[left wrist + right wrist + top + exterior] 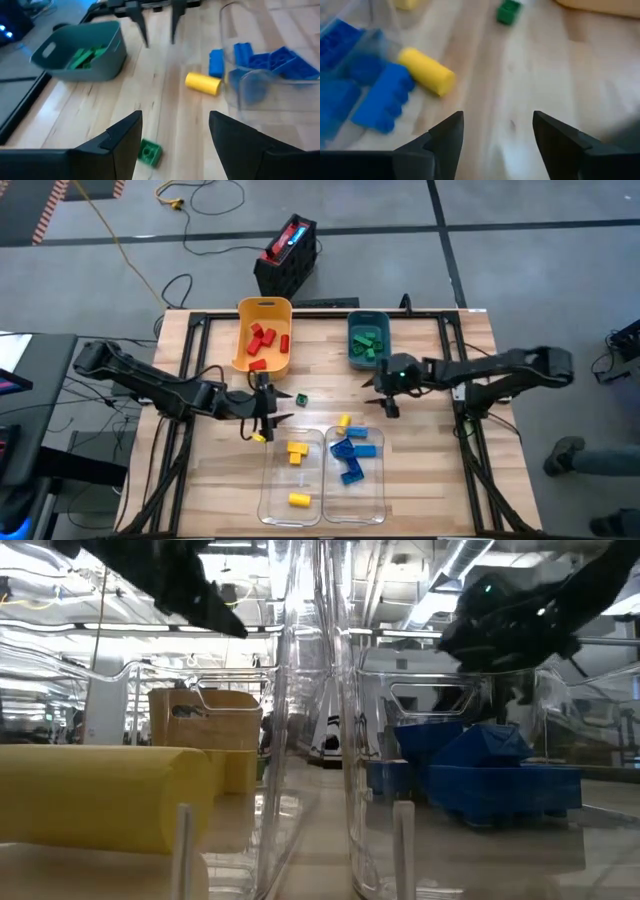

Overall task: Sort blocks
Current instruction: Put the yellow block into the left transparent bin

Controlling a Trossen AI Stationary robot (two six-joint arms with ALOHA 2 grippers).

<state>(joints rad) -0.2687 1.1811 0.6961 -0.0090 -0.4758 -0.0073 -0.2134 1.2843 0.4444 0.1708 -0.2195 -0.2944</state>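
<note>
A: Fingers? Left gripper (172,142) spread wide, holding nothing, hovering near the small green plastic brick (301,398). Right gripper (496,145) likewise wide and unladen, mid-table.

B: Progress? Mostly sorted, by my count. Loose: that brick, the yellow cylinder block (426,71), one blue brick (216,62) touching the clear bin (384,480).

A: Room? Open wood between the bins.

Overhead camera faces down at a slant; low camera sits behind clear plastic bins (310,740); both wrist cameras share the yellow cylindrical block (203,83).
</note>
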